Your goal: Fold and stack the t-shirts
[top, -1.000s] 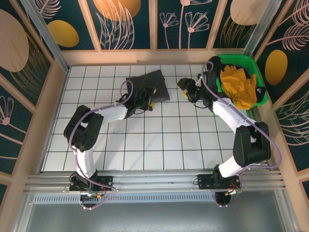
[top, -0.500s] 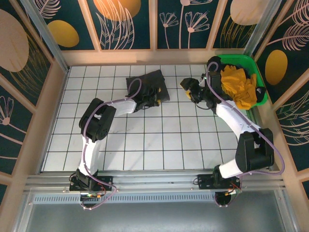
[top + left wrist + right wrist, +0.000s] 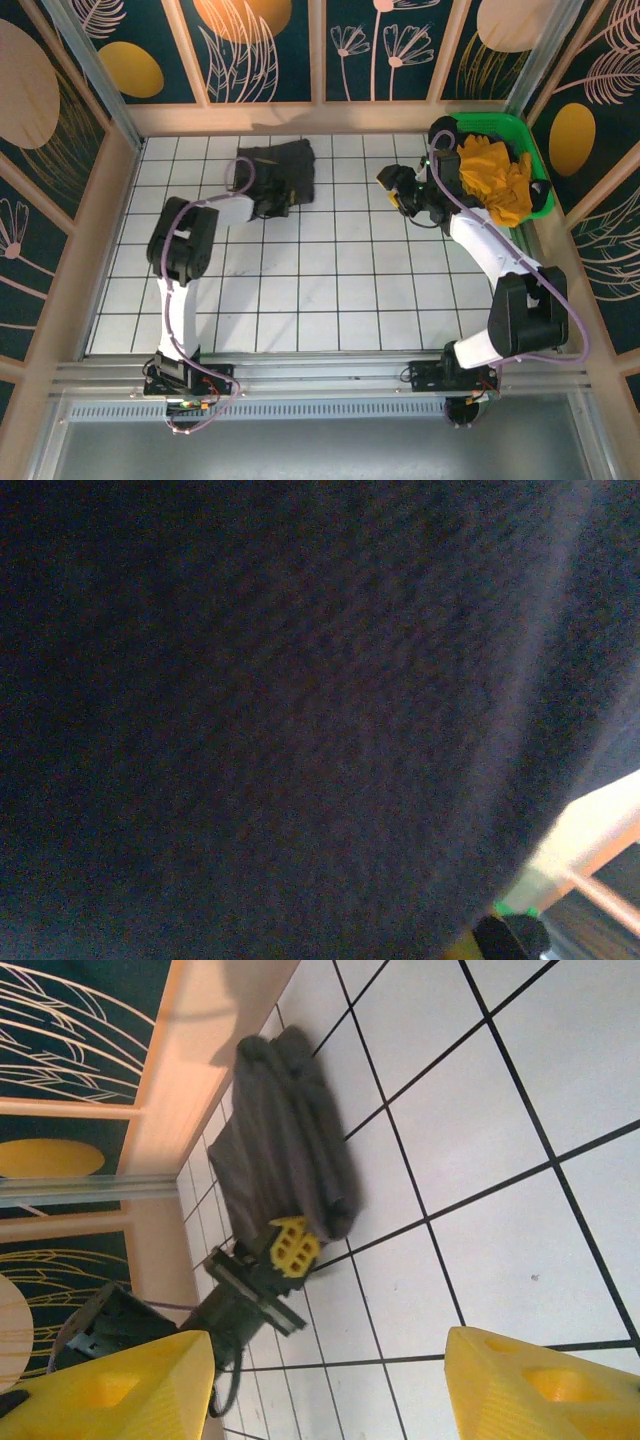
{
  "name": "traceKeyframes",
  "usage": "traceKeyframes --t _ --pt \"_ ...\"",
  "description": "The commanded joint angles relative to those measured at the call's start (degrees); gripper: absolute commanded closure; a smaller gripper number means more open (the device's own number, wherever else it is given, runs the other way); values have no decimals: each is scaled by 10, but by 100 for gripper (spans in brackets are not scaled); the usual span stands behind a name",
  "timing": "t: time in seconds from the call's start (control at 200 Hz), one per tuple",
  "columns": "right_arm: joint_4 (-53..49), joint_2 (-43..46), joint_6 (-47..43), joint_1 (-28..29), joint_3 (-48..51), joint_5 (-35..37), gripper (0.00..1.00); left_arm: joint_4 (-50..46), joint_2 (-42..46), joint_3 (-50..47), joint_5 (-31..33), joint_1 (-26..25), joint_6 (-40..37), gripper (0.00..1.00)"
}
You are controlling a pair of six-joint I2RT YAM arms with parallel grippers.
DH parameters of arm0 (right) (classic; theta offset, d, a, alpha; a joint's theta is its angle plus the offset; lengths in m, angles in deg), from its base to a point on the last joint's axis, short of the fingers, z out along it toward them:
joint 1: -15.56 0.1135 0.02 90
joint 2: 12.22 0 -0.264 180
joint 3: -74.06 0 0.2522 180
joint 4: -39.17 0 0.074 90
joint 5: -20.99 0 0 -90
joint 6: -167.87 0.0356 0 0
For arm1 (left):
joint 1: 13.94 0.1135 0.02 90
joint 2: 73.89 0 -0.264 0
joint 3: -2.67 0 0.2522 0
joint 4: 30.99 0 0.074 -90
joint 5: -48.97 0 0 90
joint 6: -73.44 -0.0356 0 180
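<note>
A little left of the middle of the white tiled table (image 3: 340,290), close to the back wall, we find the dark t-shirt (image 3: 280,165). It is a charcoal bundle doubled over on itself, with soft rounded folds and a roughly rectangular outline. We judge it light, limp and not slippery. It will likely sag and drag on the tiles, so it wants holding at a hem or a corner, pinched through few layers, not at the thick middle. The left gripper (image 3: 270,205) sits at the bundle's near edge with cloth pressed against its camera, and its jaws are closed on the cloth. The right gripper (image 3: 393,186) hovers well apart to the right, its yellow fingers (image 3: 120,1380) spread wide with nothing between them. Beyond it, a green bin (image 3: 537,160) holds crumpled yellow cloth (image 3: 495,180), perhaps another shirt for the stack.
</note>
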Motion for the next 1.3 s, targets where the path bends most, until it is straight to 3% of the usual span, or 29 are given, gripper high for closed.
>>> traceKeyframes --t 0.0,0.25,0.38,0.476,0.511,0.546,0.601,0.616,0.636,0.646,0.716,0.726,0.741,0.751,0.846,0.921,1.041,1.181,1.236,1.296 --pt "-12 22 -2 -5 -16 3 37 -60 17 -40 22 73 -108 100" --pt "-12 37 -3 -5 -1 -5 37 -152 -2 31 42 202 -363 100" --pt "-6 42 -6 -4 12 -12 37 -149 -8 31 34 251 -403 100" --pt "7 45 -13 -4 21 -19 37 -147 -9 48 24 259 -431 100" --pt "15 49 -17 -3 24 -22 36 -140 -3 50 15 258 -438 92" --pt "27 54 -23 -3 29 -25 35 -133 8 47 7 256 -441 77" --pt "51 64 -35 -3 34 -31 33 -127 43 38 13 250 -453 42" --pt "57 68 -39 -3 35 -32 33 -127 54 35 16 248 -455 31" --pt "64 72 -43 -3 37 -35 32 -127 72 30 19 246 -459 8" --pt "68 75 -46 -4 38 -36 31 -127 78 27 20 244 -461 3" --pt "84 91 -60 -3 35 -37 27 -131 151 1 28 235 -464 1" --pt "84 92 -62 -4 33 -36 22 -131 163 -5 29 234 -464 1" --pt "84 95 -66 -4 32 -36 6 -131 181 -13 33 230 -463 1" --pt "84 97 -67 -4 31 -36 2 -132 193 -18 35 228 -464 1" --pt "65 114 -79 -12 20 -17 1 -144 313 -71 75 200 -475 1" --pt "8 128 -93 -22 9 38 1 -126 413 -137 115 172 -476 1" --pt "-86 193 -136 -22 14 210 1 -80 600 -283 221 114 -487 1" --pt "-187 222 -174 -20 37 456 1 -211 683 -328 338 111 -533 1" --pt "-163 227 -220 -21 72 513 1 -236 696 -345 395 111 -567 1" --pt "-57 247 -314 -20 147 513 1 -180 719 -388 396 111 -663 1"
